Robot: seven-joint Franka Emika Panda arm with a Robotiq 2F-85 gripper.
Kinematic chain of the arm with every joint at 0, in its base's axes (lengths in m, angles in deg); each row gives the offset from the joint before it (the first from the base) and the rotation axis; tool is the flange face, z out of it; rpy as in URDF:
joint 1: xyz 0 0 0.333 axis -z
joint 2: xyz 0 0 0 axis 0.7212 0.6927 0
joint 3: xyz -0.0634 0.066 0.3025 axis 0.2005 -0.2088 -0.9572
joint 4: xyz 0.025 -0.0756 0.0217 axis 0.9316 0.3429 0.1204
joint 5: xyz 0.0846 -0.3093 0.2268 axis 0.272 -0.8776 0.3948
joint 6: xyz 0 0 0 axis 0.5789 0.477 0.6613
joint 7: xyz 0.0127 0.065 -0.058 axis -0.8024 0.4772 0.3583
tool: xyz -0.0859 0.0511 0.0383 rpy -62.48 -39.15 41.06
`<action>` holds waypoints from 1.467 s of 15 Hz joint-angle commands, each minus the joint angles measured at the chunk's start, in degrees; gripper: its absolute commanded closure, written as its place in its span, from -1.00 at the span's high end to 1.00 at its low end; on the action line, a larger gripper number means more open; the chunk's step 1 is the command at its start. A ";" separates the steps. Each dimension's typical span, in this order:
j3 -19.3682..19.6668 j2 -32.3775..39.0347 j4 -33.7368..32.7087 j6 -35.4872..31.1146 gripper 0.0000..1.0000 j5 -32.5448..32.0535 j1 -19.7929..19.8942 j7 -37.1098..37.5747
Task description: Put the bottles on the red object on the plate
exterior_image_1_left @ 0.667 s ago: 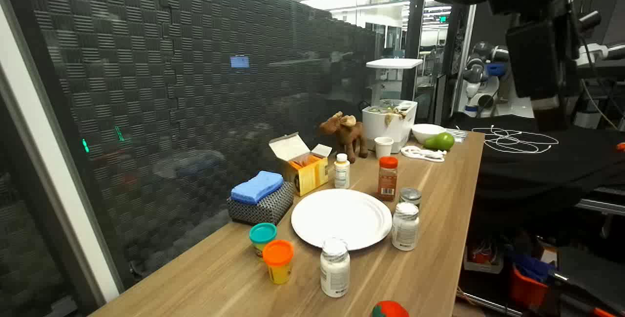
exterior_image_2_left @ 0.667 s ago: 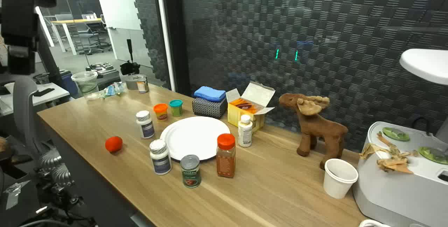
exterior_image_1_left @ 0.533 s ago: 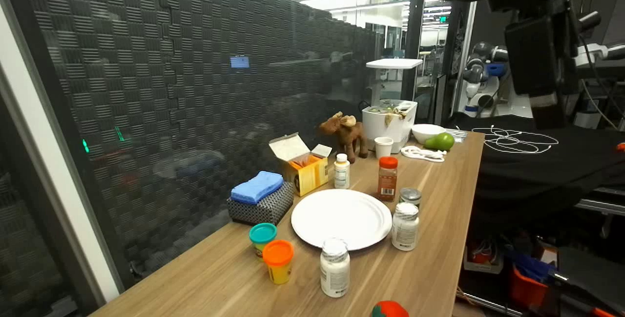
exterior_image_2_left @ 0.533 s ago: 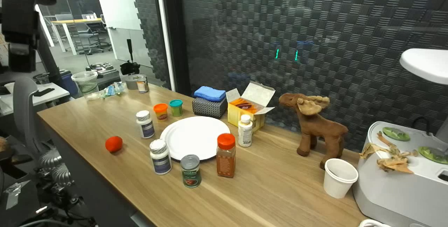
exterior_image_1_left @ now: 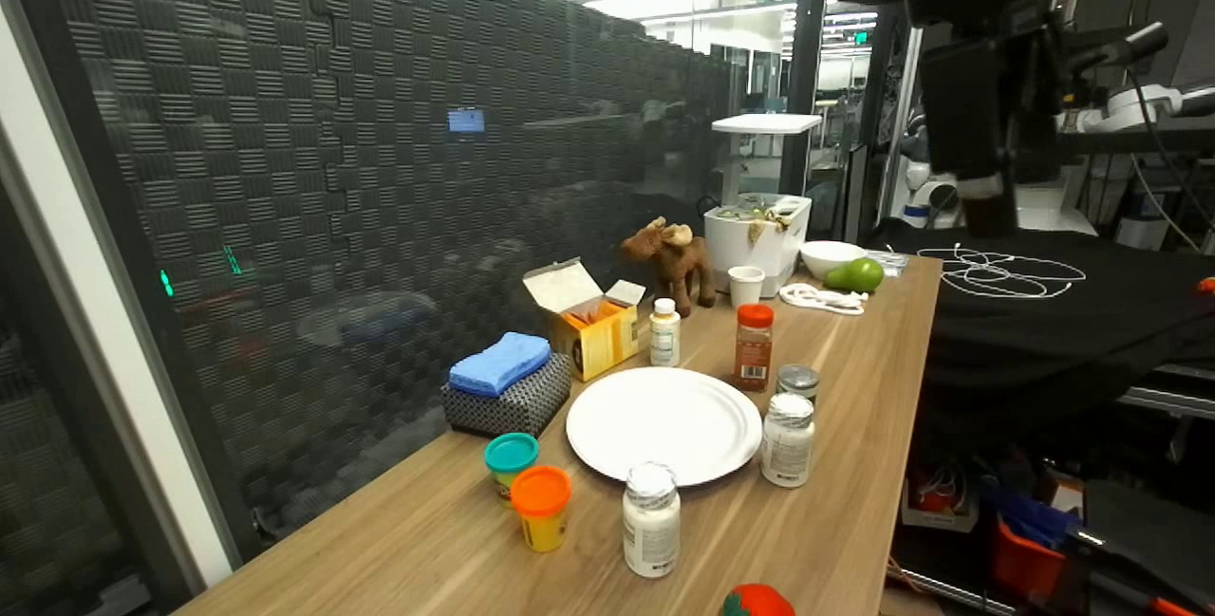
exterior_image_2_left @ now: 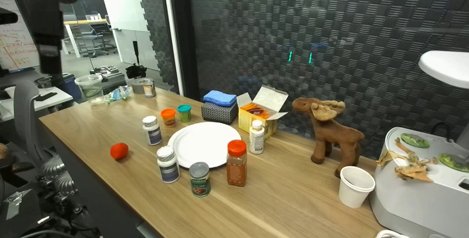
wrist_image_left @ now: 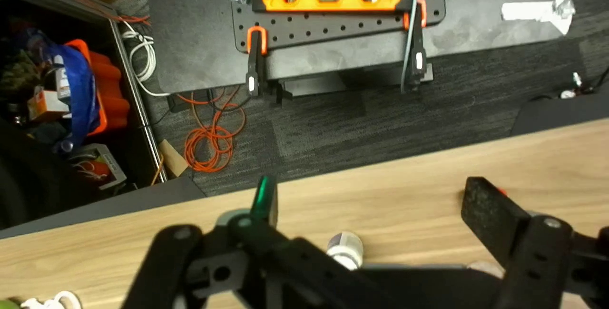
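A white plate (exterior_image_1_left: 664,426) lies bare on the wooden table and also shows in an exterior view (exterior_image_2_left: 205,144). Two white bottles with dark labels stand upright beside it, a nearer bottle (exterior_image_2_left: 168,164) and a farther bottle (exterior_image_2_left: 152,131). A slimmer white bottle (exterior_image_2_left: 256,138) stands by the yellow box. A red tomato-like object (exterior_image_2_left: 119,151) lies near the table edge, with nothing on it. My gripper (wrist_image_left: 373,202) is open and empty, high above the table; one white bottle (wrist_image_left: 346,247) shows between its fingers. A finger mostly hides the red object in the wrist view.
A red-lidded spice jar (exterior_image_2_left: 236,164) and a can (exterior_image_2_left: 200,179) stand close to the plate. Orange (exterior_image_2_left: 168,117) and teal (exterior_image_2_left: 184,113) lidded tubs, a blue cloth (exterior_image_2_left: 220,98) on a patterned box, a yellow box (exterior_image_2_left: 256,120) and a toy moose (exterior_image_2_left: 331,131) stand along the wall side.
My gripper has moved sideways, leftward in one exterior picture and rightward in the opposite one, staying high. The objects on the table have not moved.
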 commanded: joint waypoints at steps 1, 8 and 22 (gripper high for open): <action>3.22 6.82 -5.08 -8.05 1.00 -1.79 1.67 -0.14; 8.51 22.91 -15.51 -22.10 1.00 -3.36 3.28 -2.78; 13.52 49.52 -35.80 -25.43 1.00 -3.59 3.10 -7.28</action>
